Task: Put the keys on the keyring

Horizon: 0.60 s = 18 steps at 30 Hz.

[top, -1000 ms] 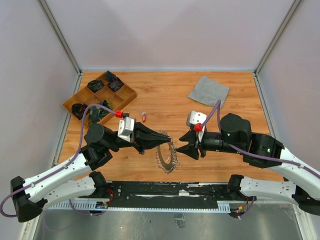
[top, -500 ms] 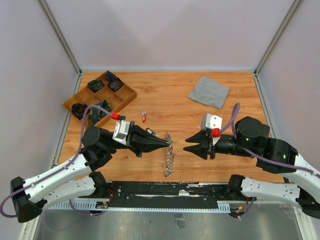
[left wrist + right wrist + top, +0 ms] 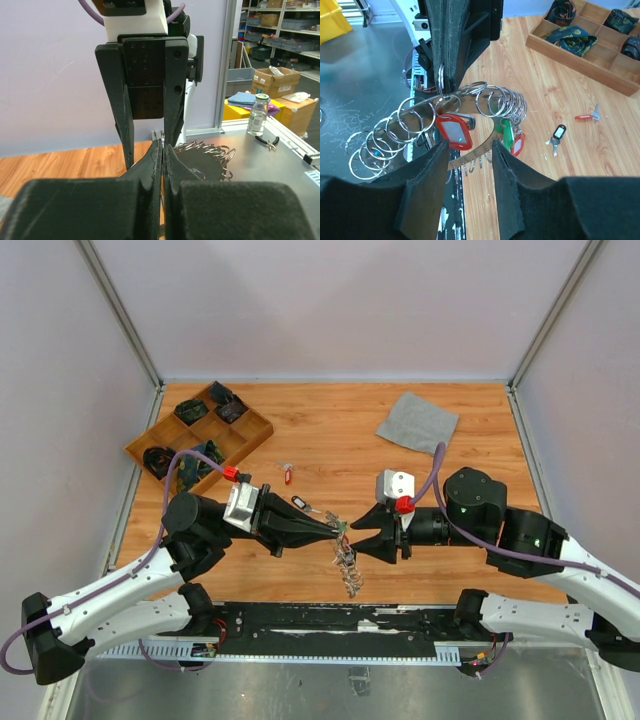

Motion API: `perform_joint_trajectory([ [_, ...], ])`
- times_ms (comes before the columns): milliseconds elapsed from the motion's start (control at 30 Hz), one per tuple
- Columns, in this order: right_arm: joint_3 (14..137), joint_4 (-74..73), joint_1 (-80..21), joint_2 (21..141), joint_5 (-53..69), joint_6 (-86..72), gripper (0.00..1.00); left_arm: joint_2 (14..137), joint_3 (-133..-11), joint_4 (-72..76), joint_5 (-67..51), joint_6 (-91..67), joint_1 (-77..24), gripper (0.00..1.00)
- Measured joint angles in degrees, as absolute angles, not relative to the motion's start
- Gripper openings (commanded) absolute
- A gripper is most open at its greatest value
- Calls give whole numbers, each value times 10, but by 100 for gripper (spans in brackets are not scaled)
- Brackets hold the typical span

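My left gripper (image 3: 337, 530) is shut on the rim of the keyring (image 3: 347, 566), which hangs below it above the table. In the right wrist view the keyring (image 3: 415, 107) is a thin silver band fringed with small rings. It carries a red-tagged key (image 3: 454, 131), a green-tagged one (image 3: 507, 136) and another red-tagged one (image 3: 518, 144). My right gripper (image 3: 353, 537) is open, its fingertips just short of the band. A black-tagged key (image 3: 300, 503) and a red-tagged key (image 3: 288, 475) lie loose on the table. The ring also shows in the left wrist view (image 3: 207, 155) beside the shut left gripper (image 3: 163, 146).
A wooden compartment tray (image 3: 258, 432) with dark items stands at the back left. A grey cloth square (image 3: 417, 423) lies at the back right. The table's near edge and a black rail (image 3: 330, 618) run just below the hanging ring.
My right gripper pulled back to the right, then came in again to the ring, jaws open. The ring turned and swung under my left gripper. The black-tagged key now shows on the table.
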<state>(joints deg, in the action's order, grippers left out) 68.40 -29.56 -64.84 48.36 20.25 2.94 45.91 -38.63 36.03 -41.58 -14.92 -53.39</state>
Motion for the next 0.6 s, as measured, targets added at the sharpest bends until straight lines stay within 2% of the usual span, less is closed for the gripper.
perform_joint_trajectory([
  [400, 680, -245, -648, 499, 229, 25, 40, 460, -387, 363, -420, -149, -534, 1],
  [600, 679, -240, -648, 507, 230, 22, 30, 460, -387, 363, -422, -149, -534, 0],
])
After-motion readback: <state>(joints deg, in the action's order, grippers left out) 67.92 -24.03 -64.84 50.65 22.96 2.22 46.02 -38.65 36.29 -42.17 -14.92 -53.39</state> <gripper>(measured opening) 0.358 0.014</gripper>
